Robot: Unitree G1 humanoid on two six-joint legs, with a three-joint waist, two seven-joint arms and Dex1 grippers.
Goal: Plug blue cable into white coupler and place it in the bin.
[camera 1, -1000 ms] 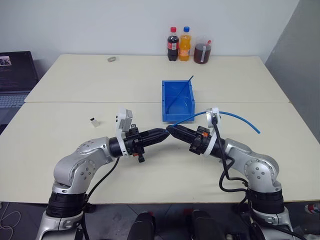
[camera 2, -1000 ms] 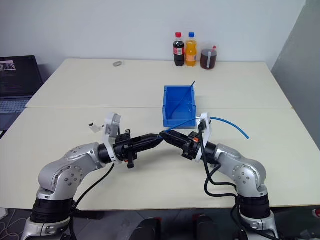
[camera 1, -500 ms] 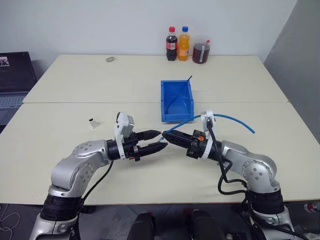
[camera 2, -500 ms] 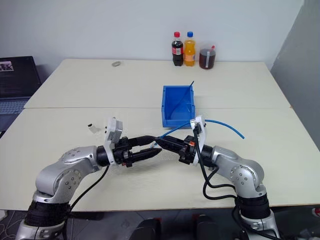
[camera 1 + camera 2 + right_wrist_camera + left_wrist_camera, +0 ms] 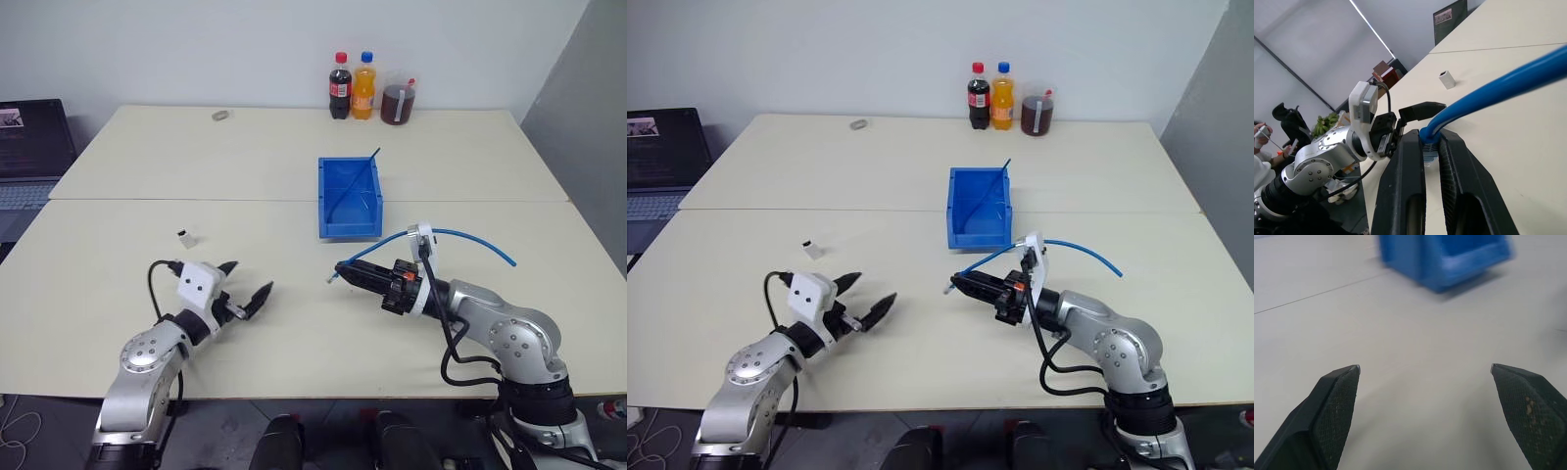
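Note:
The blue cable (image 5: 460,233) arcs from its free end on the right to its small plug, which sits between the fingers of my right gripper (image 5: 339,273), shut on it above the table's middle front. The wrist view shows the plug (image 5: 1430,142) pinched at the fingertips. The white coupler (image 5: 184,237) stands alone on the table at the left, apart from both grippers. My left gripper (image 5: 248,278) hangs open and empty low over the table, just right of and nearer than the coupler. The blue bin (image 5: 348,197) stands behind the right gripper.
A thin dark rod (image 5: 360,172) leans in the bin. Two bottles (image 5: 351,86) and a jar (image 5: 397,102) stand at the table's far edge, with a small grey round object (image 5: 218,116) to their left. A laptop (image 5: 27,147) sits far left.
My left gripper has opened, let go at the cable's end, and swung left and down away from the right gripper. The right gripper has stayed put, still holding the plug.

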